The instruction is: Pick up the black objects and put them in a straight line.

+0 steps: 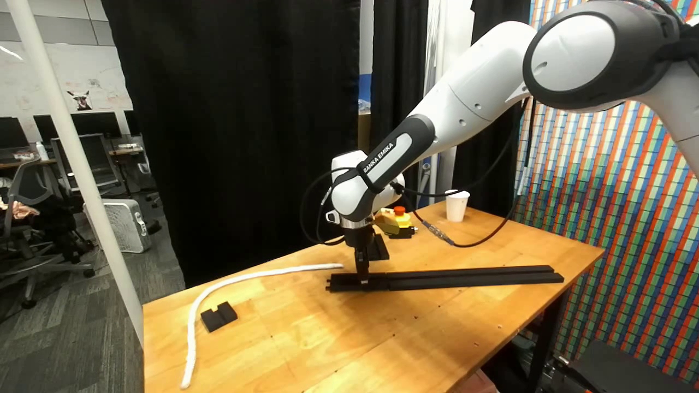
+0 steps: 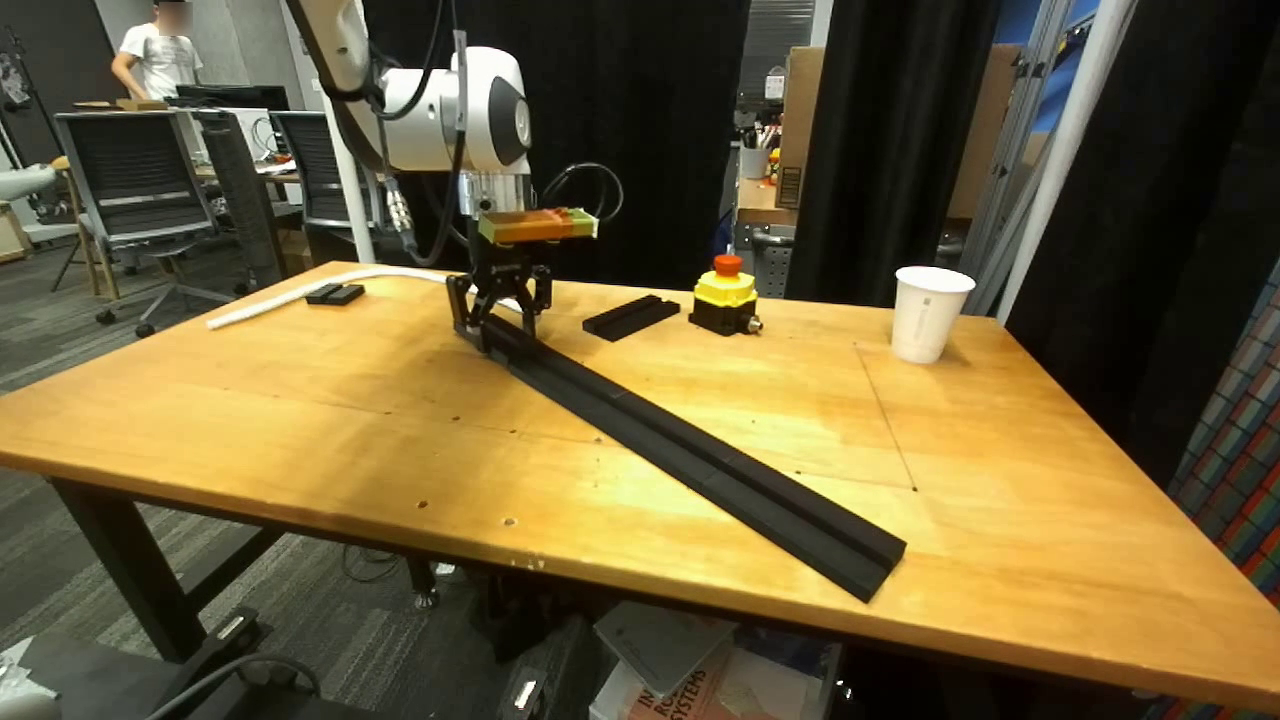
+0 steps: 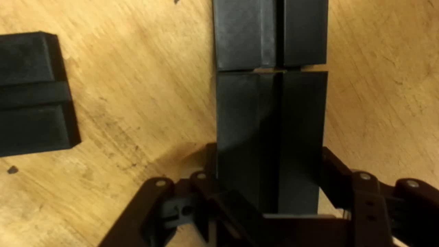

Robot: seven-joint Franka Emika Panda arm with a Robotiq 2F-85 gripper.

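Note:
My gripper (image 1: pixel 364 279) is low over the table at the near end of a black strip. In the wrist view my gripper (image 3: pixel 267 154) has a finger against each long side of a grooved black bar (image 3: pixel 247 116), shut on it. The held bar also shows in both exterior views (image 1: pixel 345 282) (image 2: pixel 520 348). It lies in line with a row of joined black bars (image 1: pixel 469 277) (image 2: pixel 690 450). In the wrist view a narrow gap shows between the held bar and the nearest bar of the row (image 3: pixel 240 37). The held bar's near end is partly hidden by my gripper.
A separate black grooved piece (image 2: pixel 631 317) lies beside the row; it shows in the wrist view (image 3: pixel 31 96). A small black block (image 1: pixel 218 315) lies by a white cord (image 1: pixel 240 279). A yellow-red emergency button (image 2: pixel 725 290) and a white paper cup (image 2: pixel 928 312) stand farther along.

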